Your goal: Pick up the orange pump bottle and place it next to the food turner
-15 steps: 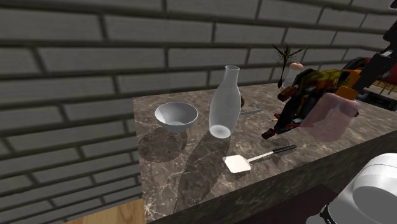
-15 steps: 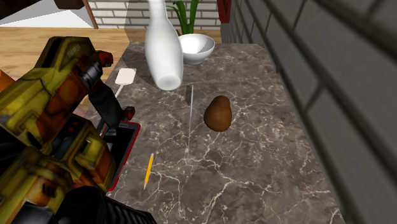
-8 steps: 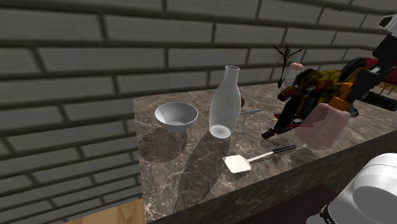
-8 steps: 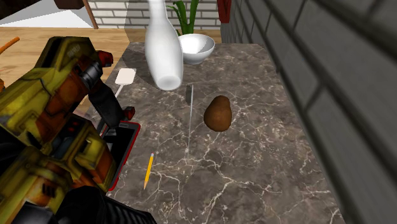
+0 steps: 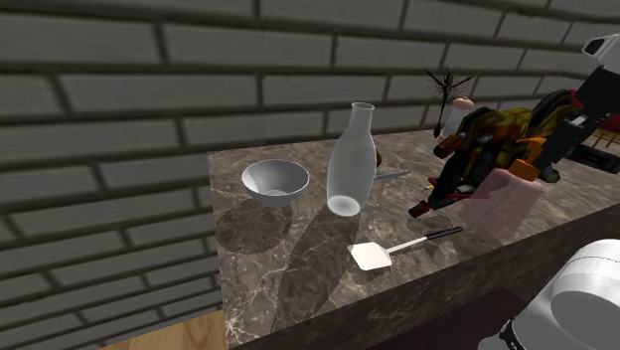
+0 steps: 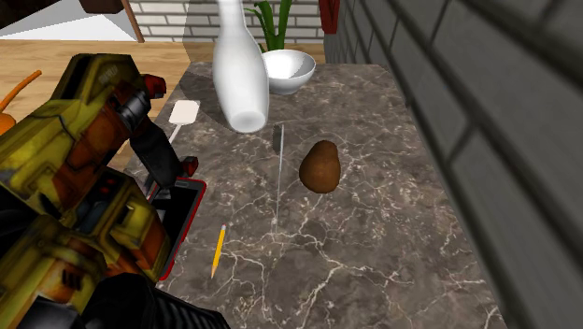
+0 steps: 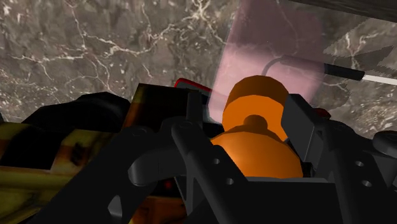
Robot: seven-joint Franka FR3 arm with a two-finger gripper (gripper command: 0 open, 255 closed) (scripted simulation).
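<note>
Orange pump bottle [image 5: 500, 197], shoulder view: pale pink see-through body with an orange head, hanging by the arm [image 5: 599, 89] at 2 o'clock of the food turner [image 5: 402, 246], near it and seemingly clear of the bench [image 5: 298, 288]. A yellow-and-black toy robot [image 5: 482, 149] is standing just behind the bottle.

Containers: a grey bowl [image 5: 275, 182] is showing nothing inside. A clear carafe [image 5: 352, 164], at 3 o'clock of the bowl, is likewise showing no contents.

Second exterior view: a brown potato [image 6: 321, 166] is lying at 5 o'clock of the carafe, and a yellow pencil [image 6: 218, 250] at 7 o'clock of the potato. The bottle's orange spout is poking in at the 9 o'clock edge.

Wrist view: the fingers [image 7: 304, 132] are clasping the orange pump head, with the pink body pointing away toward the turner's handle.

Step, as judged: the carry is under way and placing is not yet done. The next move is calling for travel toward the turner, clearing the toy, then lowering the bottle upright beside the blade before letting go.
</note>
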